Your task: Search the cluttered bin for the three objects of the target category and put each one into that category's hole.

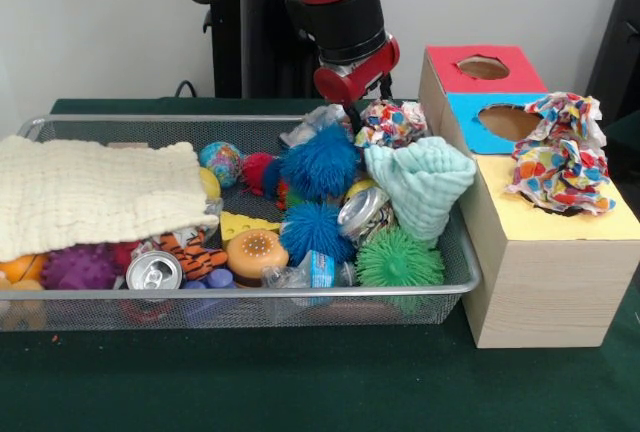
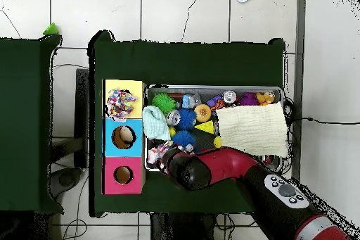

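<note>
Front view: the end effector [image 1: 352, 112] hangs at the far side of the wire bin [image 1: 300, 304], its tip down among the clutter; whether it is open or closed, or has hold of anything, cannot be told. Just beside it, toward the box, lies a crumpled patterned cloth [image 1: 390, 123], near or touching the tip. On its other side sits a blue spiky ball [image 1: 320, 163]. A mint cloth [image 1: 422, 184] stands bunched in the bin's corner nearest the box. A second patterned cloth [image 1: 562, 155] sits in the hole of the yellow section of the wooden box [image 1: 540, 282], well apart from the end effector. A cream cloth [image 1: 95, 192] covers the bin's other end.

Overhead view: the arm [image 2: 232, 170] hides the end effector. The patterned cloth [image 2: 155, 153] in the bin peeks out beside the arm's end. The other one [image 2: 121, 103] fills the yellow hole; the blue hole [image 2: 124, 137] and red hole [image 2: 123, 174] stand open on the green desk [image 2: 190, 61].
</note>
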Motion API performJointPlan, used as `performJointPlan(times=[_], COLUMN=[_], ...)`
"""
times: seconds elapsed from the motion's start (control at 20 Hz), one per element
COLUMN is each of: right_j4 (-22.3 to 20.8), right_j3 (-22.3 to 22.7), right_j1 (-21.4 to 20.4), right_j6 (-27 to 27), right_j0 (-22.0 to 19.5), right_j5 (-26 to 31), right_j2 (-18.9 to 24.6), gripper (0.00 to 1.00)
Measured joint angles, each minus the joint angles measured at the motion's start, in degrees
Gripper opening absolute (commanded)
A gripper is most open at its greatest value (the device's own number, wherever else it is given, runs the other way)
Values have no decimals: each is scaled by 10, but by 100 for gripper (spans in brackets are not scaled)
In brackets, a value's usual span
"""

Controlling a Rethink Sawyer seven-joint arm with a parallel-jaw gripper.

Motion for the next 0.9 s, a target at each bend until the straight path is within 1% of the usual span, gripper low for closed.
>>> performJointPlan(times=[0.35,0.4,0.9], right_j4=[0,0,0], right_j3=[0,1,9], right_j1=[0,0,3], right_j6=[0,0,0], right_j0=[5,6,6], right_j5=[0,0,-4], right_j2=[0,0,0], gripper=[100,0,0])
